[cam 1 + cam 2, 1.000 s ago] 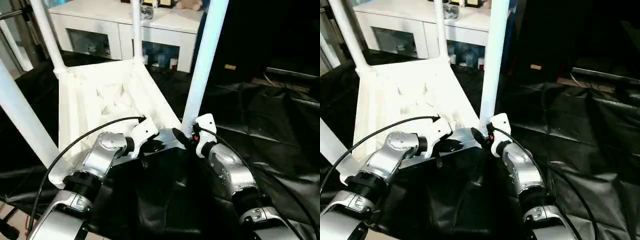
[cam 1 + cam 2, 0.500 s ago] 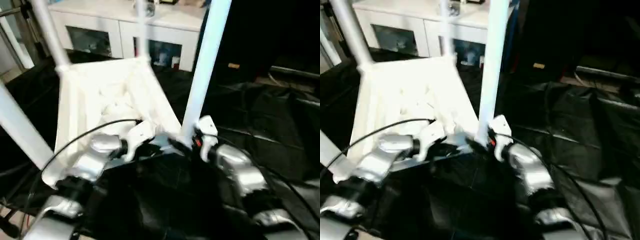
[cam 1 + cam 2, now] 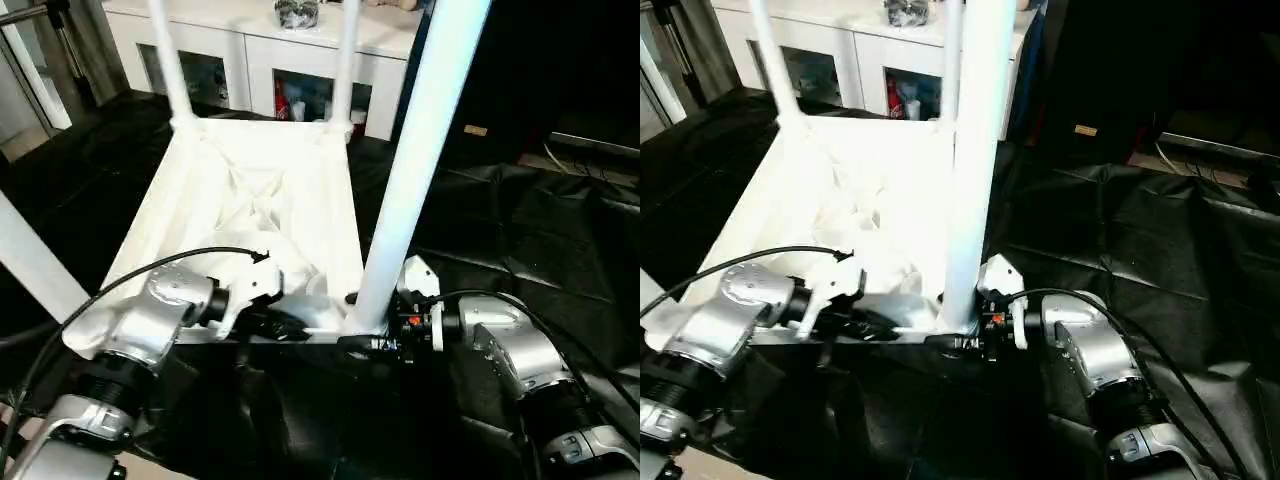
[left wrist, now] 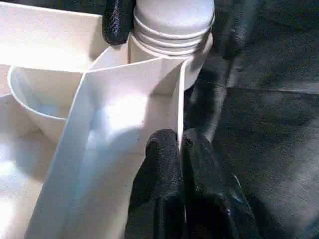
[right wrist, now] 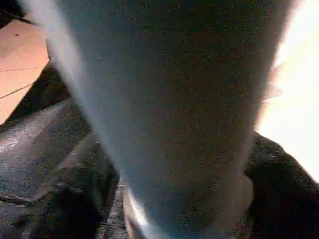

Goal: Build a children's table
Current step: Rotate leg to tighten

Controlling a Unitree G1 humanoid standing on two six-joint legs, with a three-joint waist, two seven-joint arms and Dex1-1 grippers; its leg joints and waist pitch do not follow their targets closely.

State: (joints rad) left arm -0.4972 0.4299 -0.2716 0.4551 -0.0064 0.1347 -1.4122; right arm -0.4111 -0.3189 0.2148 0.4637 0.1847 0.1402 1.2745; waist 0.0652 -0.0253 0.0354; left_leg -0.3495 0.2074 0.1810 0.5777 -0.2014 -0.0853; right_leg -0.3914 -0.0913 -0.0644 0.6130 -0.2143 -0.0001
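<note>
The children's table lies upside down on a black sheet, its ribbed white top [image 3: 260, 190] facing up. Two legs [image 3: 165, 60] stand in the far corner sockets, one [image 3: 30, 260] at the near left, and a thick one [image 3: 425, 150] at the near right. My left gripper [image 3: 288, 325] is shut on the thin near rim wall [image 4: 180, 124], just beside that near right socket. My right gripper [image 3: 357, 322] reaches in from the right, open around the foot of the near right leg. One of its fingers [image 4: 117, 20] lies against the ridged leg end [image 4: 172, 25]; the other stands slightly off it.
A white cabinet with glass doors [image 3: 250, 55] stands behind the table. The black sheet [image 3: 530, 220] spreads to the right, with a dark box [image 3: 520, 70] and cables behind it. A metal stand [image 3: 60, 40] is at the far left.
The camera has shifted. My right gripper has moved sideways and now straddles the foot of the near right leg at its socket. The left gripper keeps its hold on the rim.
</note>
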